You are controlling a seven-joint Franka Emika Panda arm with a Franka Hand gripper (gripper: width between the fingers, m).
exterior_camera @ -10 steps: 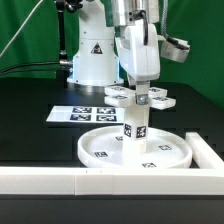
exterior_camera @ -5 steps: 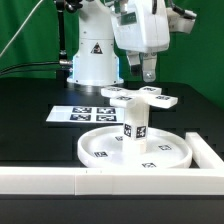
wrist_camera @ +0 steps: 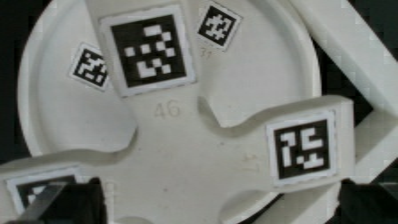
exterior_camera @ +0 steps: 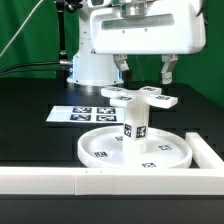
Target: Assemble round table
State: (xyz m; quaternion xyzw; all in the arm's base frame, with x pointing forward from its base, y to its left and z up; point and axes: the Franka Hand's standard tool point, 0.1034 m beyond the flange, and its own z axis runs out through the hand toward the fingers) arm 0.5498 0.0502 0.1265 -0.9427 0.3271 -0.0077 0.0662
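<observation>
The round table's parts are stacked. The large rimmed disc lies flat on the table, and the short tagged post stands upright in its middle. The flat cross-shaped piece rests on top of the post. My gripper hangs just above the cross, open and empty, with one finger to each side and touching nothing. In the wrist view the cross fills the picture with its large tags. The disc lies beneath it. My gripper stands open above the cross.
The marker board lies flat on the black table on the disc's far side, toward the exterior view's left. A long white rail runs along the front, with a branch at the exterior view's right. The robot base stands behind.
The gripper has let go of the cross on the post, risen clear of it, turned about its axis and opened its jaws wide. The cross stays on the post.
</observation>
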